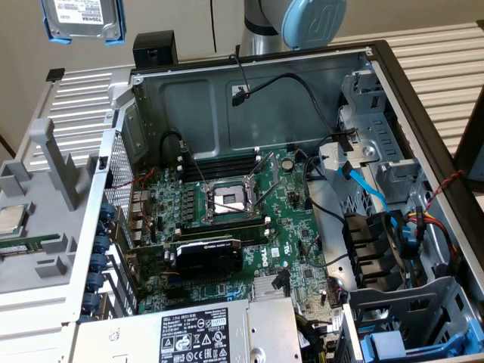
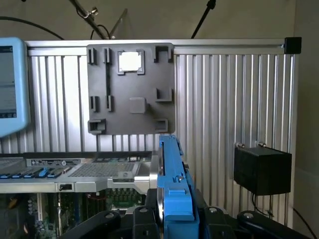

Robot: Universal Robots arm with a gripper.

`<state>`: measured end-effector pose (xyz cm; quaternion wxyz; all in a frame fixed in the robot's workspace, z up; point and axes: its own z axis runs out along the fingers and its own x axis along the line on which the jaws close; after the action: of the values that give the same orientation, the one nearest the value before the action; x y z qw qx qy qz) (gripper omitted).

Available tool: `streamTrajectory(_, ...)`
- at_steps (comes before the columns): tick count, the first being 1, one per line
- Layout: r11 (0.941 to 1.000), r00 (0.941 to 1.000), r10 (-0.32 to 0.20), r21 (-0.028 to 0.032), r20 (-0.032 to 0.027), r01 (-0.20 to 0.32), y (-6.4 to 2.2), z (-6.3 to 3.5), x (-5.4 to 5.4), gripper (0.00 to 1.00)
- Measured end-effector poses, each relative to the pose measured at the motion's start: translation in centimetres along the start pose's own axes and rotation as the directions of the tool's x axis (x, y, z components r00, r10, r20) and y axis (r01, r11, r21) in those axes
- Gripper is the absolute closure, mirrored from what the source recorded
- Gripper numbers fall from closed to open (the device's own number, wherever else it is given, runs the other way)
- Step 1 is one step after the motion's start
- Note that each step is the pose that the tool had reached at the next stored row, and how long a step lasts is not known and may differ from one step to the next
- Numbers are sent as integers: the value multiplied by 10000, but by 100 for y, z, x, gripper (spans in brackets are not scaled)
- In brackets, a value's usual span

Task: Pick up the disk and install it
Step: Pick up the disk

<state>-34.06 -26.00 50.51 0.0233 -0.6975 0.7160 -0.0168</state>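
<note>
The gripper was clamped on the disk. Its black fingers pressed the blue frame from both sides. Seen from the wrist, the disk showed its thin edge, and its long side ran straight out from the fingers.

In the exterior view the disk hung high in the air and touched nothing below it. Its white label faced the camera, and its lower edge was a little tilted.

Take the socket on the green board as the middle of a clock in that view. Nearest, at six o'clock, lay the grey power box. At three o'clock ran a blue cable. At nine o'clock, outside the open case, sat a grey tray with a small silver chip on it. Farther back, at eleven o'clock, stood a black box. The disk hung past it, also at eleven, well apart from the case. At one o'clock rose the arm with a light blue cap. Everything stood on a ribbed metal table. Behind it was a plain tan wall.
</note>
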Motion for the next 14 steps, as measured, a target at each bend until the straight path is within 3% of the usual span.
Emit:
streamTrajectory(4, 10000, 10000, 0, -1, -1, 0, -97, -7, 59, 63)
streamTrajectory(14, 10000, 10000, 0, 1, -1, 0, -222, -25, 252, 63)
